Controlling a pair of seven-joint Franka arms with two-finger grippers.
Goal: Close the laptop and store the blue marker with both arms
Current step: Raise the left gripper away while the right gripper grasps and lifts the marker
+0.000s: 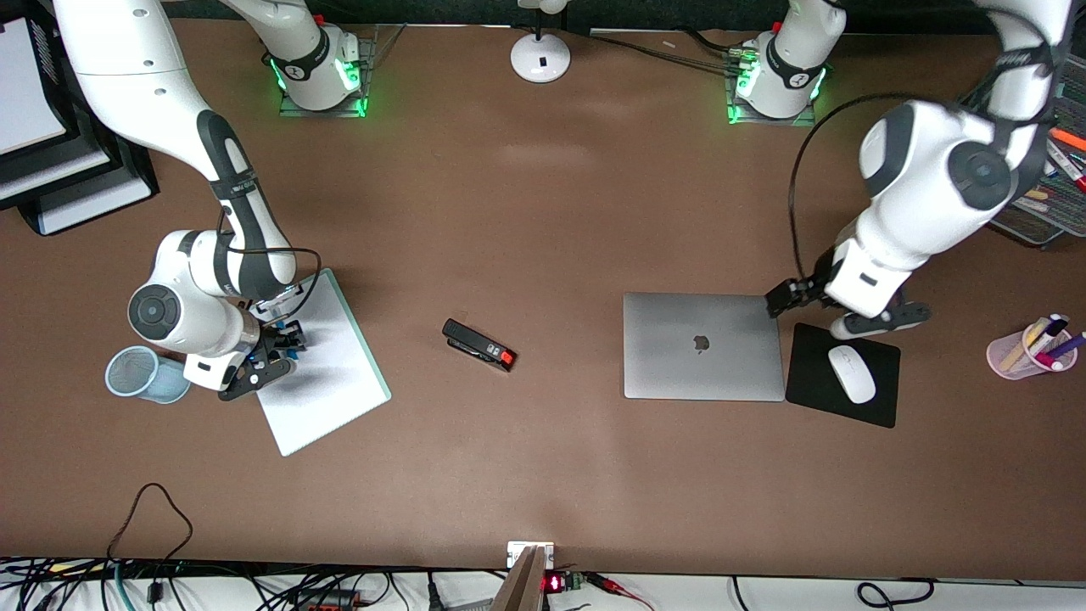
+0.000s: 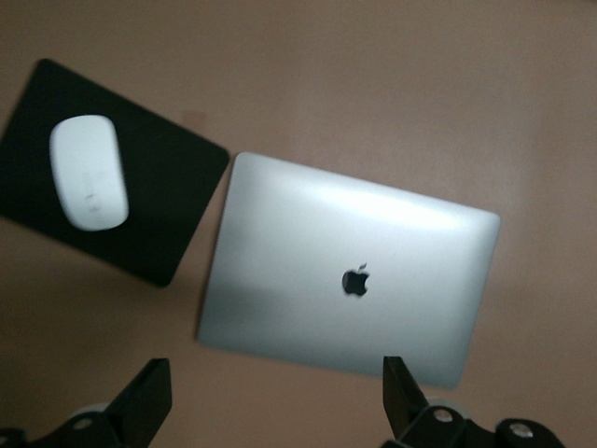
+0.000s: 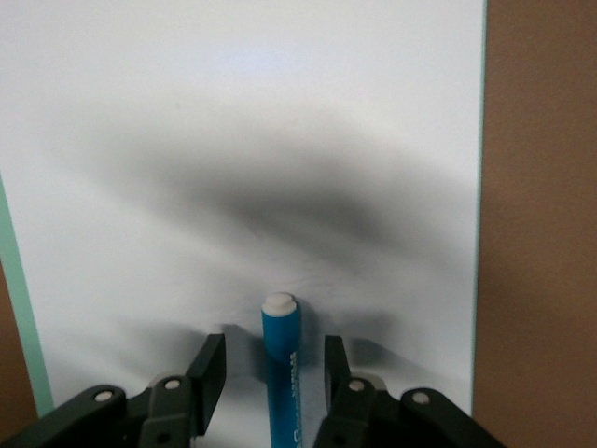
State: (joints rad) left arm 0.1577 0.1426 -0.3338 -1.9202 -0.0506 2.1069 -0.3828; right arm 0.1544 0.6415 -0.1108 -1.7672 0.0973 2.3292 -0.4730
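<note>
The silver-grey laptop (image 1: 702, 345) lies shut on the table toward the left arm's end, its apple logo up; it also shows in the left wrist view (image 2: 345, 271). My left gripper (image 1: 840, 316) hangs over the gap between the laptop and the mouse pad, open and empty (image 2: 277, 397). The blue marker (image 3: 280, 359) with its white end lies on a white notepad (image 1: 327, 373) toward the right arm's end. My right gripper (image 1: 276, 356) is low over the notepad, its fingers (image 3: 207, 373) open on either side of the marker with a gap on each side.
A black mouse pad (image 1: 814, 382) with a white mouse (image 1: 851, 373) lies beside the laptop. A black stapler (image 1: 479, 345) sits mid-table. A light-blue mesh cup (image 1: 140, 373) stands next to the notepad. A pink pen cup (image 1: 1031, 348) stands at the left arm's end.
</note>
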